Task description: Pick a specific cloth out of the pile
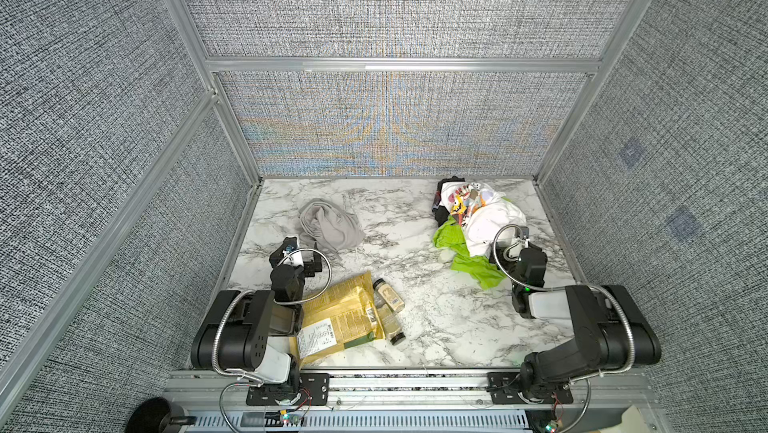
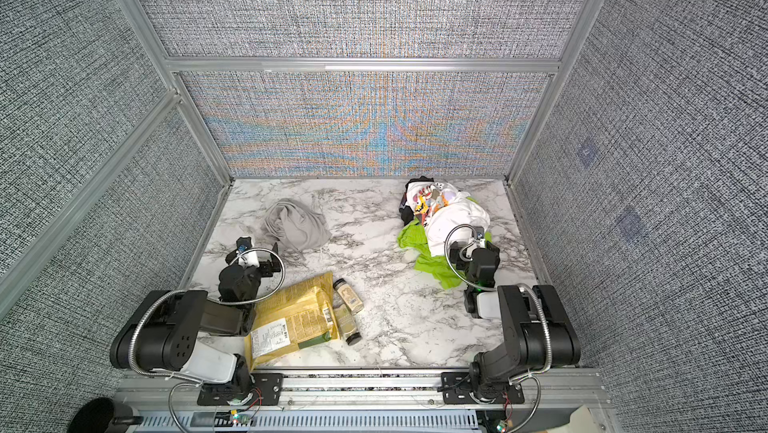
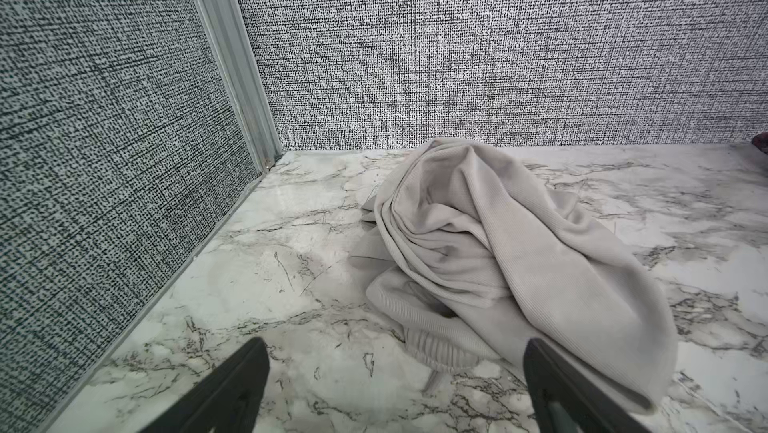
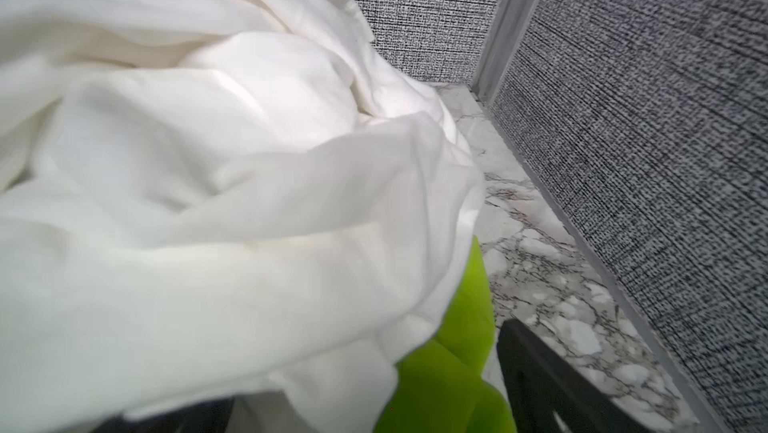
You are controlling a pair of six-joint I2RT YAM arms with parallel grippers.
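Note:
The cloth (image 1: 330,223) (image 2: 295,223) is a light grey crumpled garment lying by itself at the back left of the marble table, apart from the pile. In the left wrist view the cloth (image 3: 498,252) shows a ribbed cuff and a thin string. My left gripper (image 1: 303,250) (image 3: 397,343) is open just in front of it, with one finger beside the cloth's near edge. The pile (image 1: 478,214) (image 2: 444,214) sits at the back right: white shirt (image 4: 208,160), green cloth (image 4: 449,368), cartoon print, black. My right gripper (image 1: 517,244) (image 4: 374,352) is open at the pile's near edge, with white and green fabric lying between its jaws.
A yellow packet (image 1: 340,314) and two spice bottles (image 1: 388,293) (image 1: 392,325) lie near the front, right of the left arm. Fabric-covered walls with aluminium posts enclose the table on three sides. The right wall (image 4: 665,160) runs close beside the right gripper.

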